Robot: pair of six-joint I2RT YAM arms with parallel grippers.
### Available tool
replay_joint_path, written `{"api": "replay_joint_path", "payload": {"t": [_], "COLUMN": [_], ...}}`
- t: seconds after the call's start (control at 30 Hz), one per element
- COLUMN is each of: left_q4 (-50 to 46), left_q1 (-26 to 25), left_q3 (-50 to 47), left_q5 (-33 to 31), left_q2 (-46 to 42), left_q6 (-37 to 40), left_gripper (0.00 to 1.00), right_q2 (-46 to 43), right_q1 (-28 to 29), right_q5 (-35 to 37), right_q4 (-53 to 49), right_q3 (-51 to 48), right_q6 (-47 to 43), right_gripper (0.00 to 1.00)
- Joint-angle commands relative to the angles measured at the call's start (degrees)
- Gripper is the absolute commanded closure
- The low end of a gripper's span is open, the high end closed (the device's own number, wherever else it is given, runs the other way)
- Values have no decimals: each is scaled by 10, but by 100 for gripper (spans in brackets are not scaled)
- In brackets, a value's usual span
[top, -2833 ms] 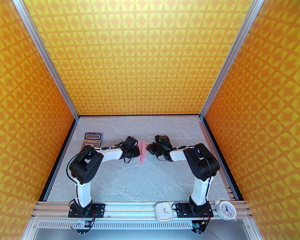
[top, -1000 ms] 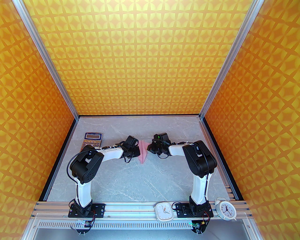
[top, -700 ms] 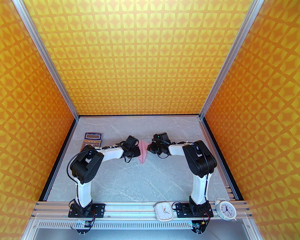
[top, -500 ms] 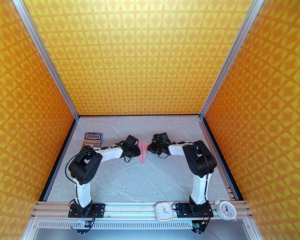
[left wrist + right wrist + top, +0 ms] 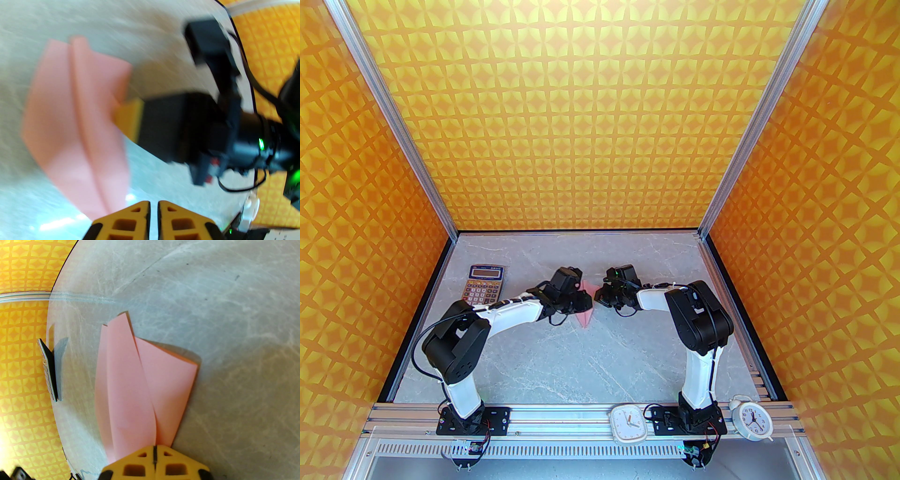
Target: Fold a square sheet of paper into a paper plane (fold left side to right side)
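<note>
From above, the pale-pink folded paper plane (image 5: 585,319) lies on the grey marbled table (image 5: 562,365), slightly toward 12 o'clock of its middle, with its pointed end at 6 o'clock. The left gripper (image 5: 585,302) covers its 9 o'clock side and the right gripper (image 5: 595,296) meets its 3 o'clock edge. The orange-keyed calculator (image 5: 485,283) sits well apart at 10 o'clock.

In the blurred left wrist view, the left gripper (image 5: 153,207) has its yellow fingers all but together, with a thin slit between them. They sit just beside the paper plane's (image 5: 70,117) narrow end at 6 o'clock, and we cannot tell whether they touch it. The right gripper's (image 5: 128,114) tip nips the wing at 3 o'clock.

In the right wrist view, the right gripper (image 5: 154,449) is clamped on the paper plane (image 5: 140,385), whose long crease runs toward 12 o'clock.

We judge that the left half is going over to the right. To do it well we keep the right pinch firm as an anchor, carry the left wing across low until the edges meet, then press along the crease
</note>
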Motion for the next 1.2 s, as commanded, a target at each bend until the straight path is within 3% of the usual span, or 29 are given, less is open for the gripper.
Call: {"api": "replay_joint_path", "payload": {"t": [0.0,0.5,1.17], "left_q4": [-6,-59,-57], "left_q1": [-7,-10,-14], "left_q3": [9,11,-2], "left_q5": [33,7,2], "left_q2": [27,58,74], "left_q6": [19,43,46], "left_gripper": [87,87,88], "right_q2": [17,16,18], "right_q1": [-2,-1,-1], "right_q5": [20,19,19], "right_q4": [-30,-28,-27], "right_q3": [2,1,2], "right_q6": [-12,-11,-10], "right_gripper": [100,100,100]}}
